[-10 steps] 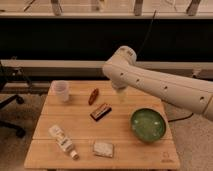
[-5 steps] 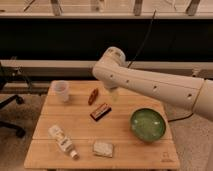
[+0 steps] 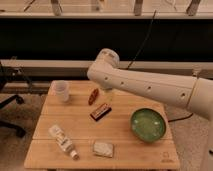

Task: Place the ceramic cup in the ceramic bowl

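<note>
The ceramic cup (image 3: 61, 91), small, white and handleless, stands upright at the back left of the wooden table (image 3: 50, 160). The ceramic bowl (image 3: 148, 125), wide with a glossy green inside, sits on the right side of the table. My white arm (image 3: 150, 87) reaches in from the right, above the table's back edge. The gripper (image 3: 106, 94) hangs below the arm's bend over the back middle of the table, mostly hidden by the arm. It is open, holds nothing, and is well right of the cup and left of the bowl.
A brown oblong item (image 3: 93, 96) and a dark snack bar (image 3: 100, 111) lie mid-table under the arm. A white labelled bottle (image 3: 63, 141) lies at the front left, and a white packet (image 3: 103, 148) at the front middle. An office chair (image 3: 7, 107) stands to the left.
The arm's bend has swung left along the table's back edge, toward the cup. Nothing on the table has moved.
</note>
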`<state>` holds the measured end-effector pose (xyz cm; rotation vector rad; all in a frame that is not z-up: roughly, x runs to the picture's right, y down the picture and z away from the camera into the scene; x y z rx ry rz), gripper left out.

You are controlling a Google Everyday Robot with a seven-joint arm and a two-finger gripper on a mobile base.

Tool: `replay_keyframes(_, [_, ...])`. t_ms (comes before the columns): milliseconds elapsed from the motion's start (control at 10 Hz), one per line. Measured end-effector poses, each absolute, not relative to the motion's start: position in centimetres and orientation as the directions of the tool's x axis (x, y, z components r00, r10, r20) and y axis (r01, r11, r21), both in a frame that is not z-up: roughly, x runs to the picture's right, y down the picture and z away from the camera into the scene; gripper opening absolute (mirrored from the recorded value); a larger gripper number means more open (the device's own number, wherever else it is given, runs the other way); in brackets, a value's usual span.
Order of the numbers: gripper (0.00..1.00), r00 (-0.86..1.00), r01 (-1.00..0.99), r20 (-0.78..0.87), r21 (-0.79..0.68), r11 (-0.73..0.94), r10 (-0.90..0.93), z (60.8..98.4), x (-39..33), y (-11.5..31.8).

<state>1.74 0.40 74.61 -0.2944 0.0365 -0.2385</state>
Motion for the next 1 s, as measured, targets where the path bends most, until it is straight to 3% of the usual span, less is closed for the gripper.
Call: replay_keyframes(1000, [0.80, 0.968, 0.246, 0.017, -0.264, 0.932, -0.251, 74.8, -1.9, 0.6])
